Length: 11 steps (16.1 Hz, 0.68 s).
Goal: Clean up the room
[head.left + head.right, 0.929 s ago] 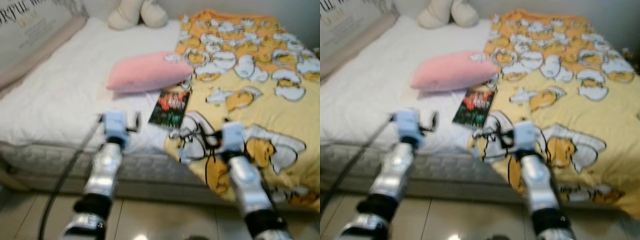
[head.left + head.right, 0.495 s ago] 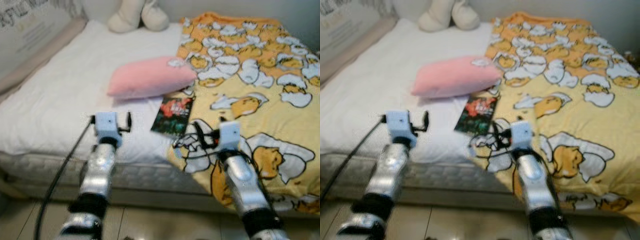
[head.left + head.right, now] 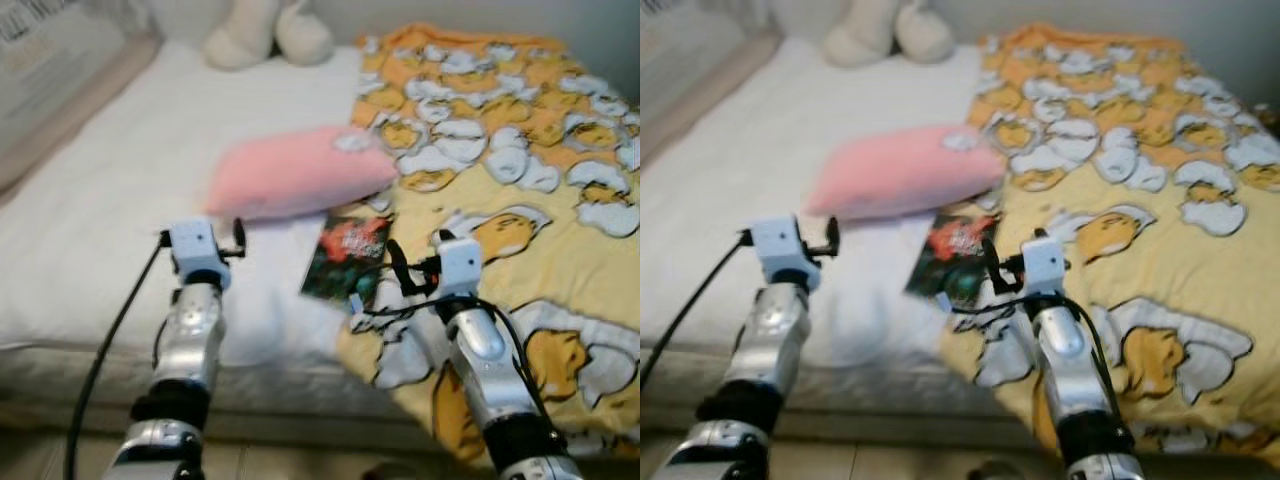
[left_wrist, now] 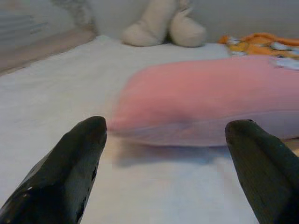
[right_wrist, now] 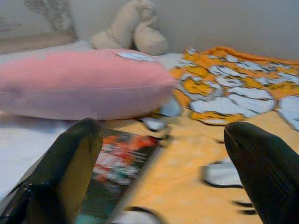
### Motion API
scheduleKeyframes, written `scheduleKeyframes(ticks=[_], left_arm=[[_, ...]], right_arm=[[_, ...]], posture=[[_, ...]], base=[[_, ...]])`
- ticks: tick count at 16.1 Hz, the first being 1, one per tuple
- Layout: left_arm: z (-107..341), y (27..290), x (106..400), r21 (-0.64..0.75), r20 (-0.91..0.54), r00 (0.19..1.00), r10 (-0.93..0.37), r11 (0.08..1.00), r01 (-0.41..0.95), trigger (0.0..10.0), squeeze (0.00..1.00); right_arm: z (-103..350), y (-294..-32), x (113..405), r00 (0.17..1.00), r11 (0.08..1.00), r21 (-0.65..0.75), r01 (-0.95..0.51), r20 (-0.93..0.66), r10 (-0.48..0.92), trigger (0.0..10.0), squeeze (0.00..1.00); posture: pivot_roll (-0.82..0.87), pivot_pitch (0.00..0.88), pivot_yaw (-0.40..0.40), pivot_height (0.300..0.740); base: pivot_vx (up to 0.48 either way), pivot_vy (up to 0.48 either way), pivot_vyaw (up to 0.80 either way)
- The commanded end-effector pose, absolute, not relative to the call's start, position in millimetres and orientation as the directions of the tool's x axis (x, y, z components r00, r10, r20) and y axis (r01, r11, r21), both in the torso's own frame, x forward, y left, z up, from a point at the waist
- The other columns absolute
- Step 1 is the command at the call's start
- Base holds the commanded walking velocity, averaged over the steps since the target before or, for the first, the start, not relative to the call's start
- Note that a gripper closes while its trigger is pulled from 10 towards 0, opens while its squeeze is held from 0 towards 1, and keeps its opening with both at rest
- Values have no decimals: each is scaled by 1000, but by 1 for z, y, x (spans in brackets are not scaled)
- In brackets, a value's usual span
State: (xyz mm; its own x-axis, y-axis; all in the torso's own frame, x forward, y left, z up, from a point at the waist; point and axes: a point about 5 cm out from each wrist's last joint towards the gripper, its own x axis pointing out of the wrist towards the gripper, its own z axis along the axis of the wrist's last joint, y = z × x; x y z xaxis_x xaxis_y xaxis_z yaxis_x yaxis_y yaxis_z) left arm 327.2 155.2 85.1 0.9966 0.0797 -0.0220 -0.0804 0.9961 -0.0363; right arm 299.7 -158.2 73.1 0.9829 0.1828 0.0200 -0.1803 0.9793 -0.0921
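Observation:
A pink pillow (image 3: 295,170) lies across the middle of the white bed sheet (image 3: 100,210). Just in front of it a dark book (image 3: 345,258) with a red cover picture rests at the edge of the yellow egg-print blanket (image 3: 520,150). My left gripper (image 4: 166,126) is open and hovers low over the sheet, pointing at the pillow (image 4: 210,98), with nothing between its fingers. My right gripper (image 5: 163,126) is open too, low over the book (image 5: 117,158) and the blanket edge.
A cream plush toy (image 3: 268,30) sits at the head of the bed. A grey printed cushion (image 3: 50,70) leans along the far left side. The mattress front edge (image 3: 270,385) runs below my forearms, with a strip of tiled floor (image 3: 50,450) beneath.
The view has closed in on the bed. Both arms now reach further over the mattress; the right gripper has come up beside the book, the left nearer the pillow.

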Motion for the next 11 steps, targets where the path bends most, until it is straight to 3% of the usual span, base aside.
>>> scheduleKeyframes(ticks=[1,11], left_arm=[[91,163,330,-2,0,996,88,996,-88,10000,0],[102,148,333,33,58,998,11,999,-13,10000,0]], right_arm=[[79,-155,303,980,978,-92,-190,44,194,10000,0],[81,-156,302,982,981,-89,-174,58,179,10000,0]], posture=[[-113,0,35,727],[-124,0,41,727]], base=[[461,0,0],[461,0,0]])
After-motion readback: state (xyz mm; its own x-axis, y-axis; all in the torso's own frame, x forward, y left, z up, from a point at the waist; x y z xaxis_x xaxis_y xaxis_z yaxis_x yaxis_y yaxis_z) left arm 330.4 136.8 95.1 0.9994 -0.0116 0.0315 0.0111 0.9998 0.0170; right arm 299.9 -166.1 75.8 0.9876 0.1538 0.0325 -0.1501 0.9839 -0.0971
